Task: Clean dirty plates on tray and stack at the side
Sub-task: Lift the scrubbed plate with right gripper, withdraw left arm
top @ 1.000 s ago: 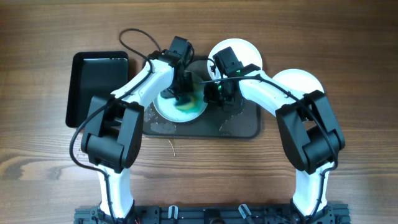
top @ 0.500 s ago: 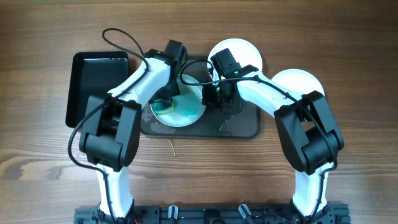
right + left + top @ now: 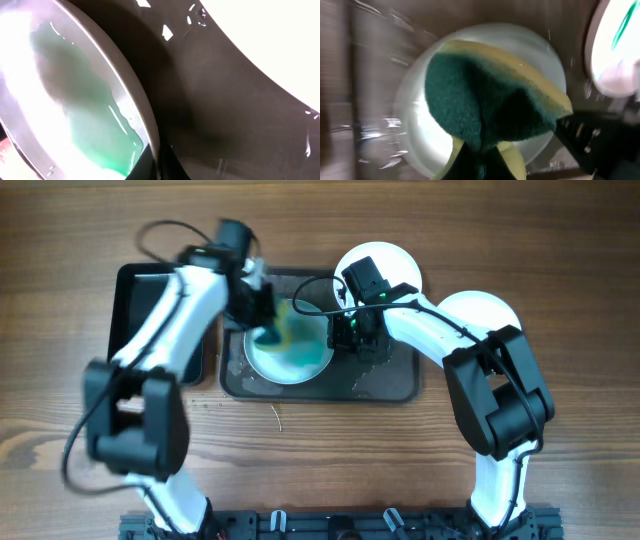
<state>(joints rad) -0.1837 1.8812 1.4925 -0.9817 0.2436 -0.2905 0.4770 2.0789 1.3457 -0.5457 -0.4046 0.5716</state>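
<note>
A plate [image 3: 300,355] smeared teal-green sits on the dark grey tray [image 3: 385,385]. My right gripper [image 3: 345,332] is shut on this plate's right rim; the wrist view shows the rim [image 3: 145,125] pinched between the fingers. My left gripper [image 3: 262,315] is shut on a green and yellow sponge [image 3: 490,100] and holds it over the plate's upper left part [image 3: 420,125]. The left arm is blurred by motion. Two plain white plates lie by the tray: one [image 3: 395,260] partly over its far right corner, one [image 3: 485,310] to the right.
A smaller glossy black tray [image 3: 140,300] stands left of the grey tray, partly under my left arm. Water drops and streaks lie on the grey tray's surface [image 3: 240,100]. Wooden table all around.
My left arm has swung left and up, carrying the sponge across the plate toward its upper left edge. The right gripper has kept its hold on the rim.
</note>
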